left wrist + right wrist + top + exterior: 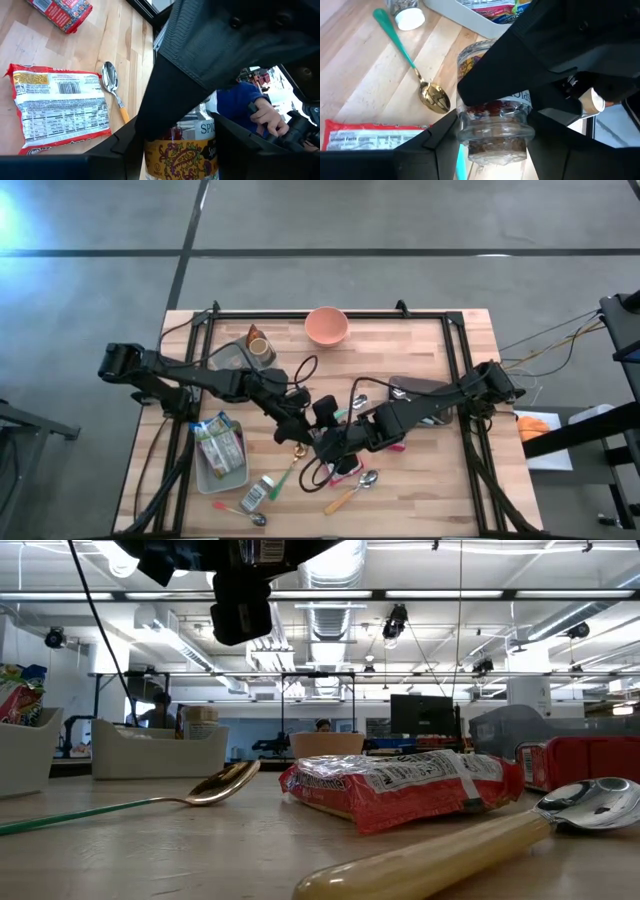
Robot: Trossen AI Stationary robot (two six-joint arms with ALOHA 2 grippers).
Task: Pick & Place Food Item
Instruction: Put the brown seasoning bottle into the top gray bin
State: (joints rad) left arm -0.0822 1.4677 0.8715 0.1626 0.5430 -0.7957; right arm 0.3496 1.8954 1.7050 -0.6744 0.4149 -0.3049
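Butcher-block surface [420,350], black frame round it, open workshop beyond. Busy out there: pink bowl [326,325] at the far edge, white tray [200,475] of snack packets on the left side, red noodle packet [60,112] lying flat with a yellow-handled spoon [111,82] just beside it.

Centre stage now, and looks like a mid-air handover. Left end effector [179,150] clamped on the spice jar [492,131], one finger down each side of the label. Right end effector [492,142] closed on the same jar from the opposite end, fingers pressed to the clear glass. Held up off the wood, above a teal-handled gold spoon [432,95], between the tray and the noodle packet.

Reads as the transfer step: picked, not yet placed. Calls next for one side to let go cleanly while the other keeps its squeeze, then a carry to wherever the jar belongs, possibly the tray. Worth watching for slip on that smooth glass, and for two sets of fingers crowding one small jar.
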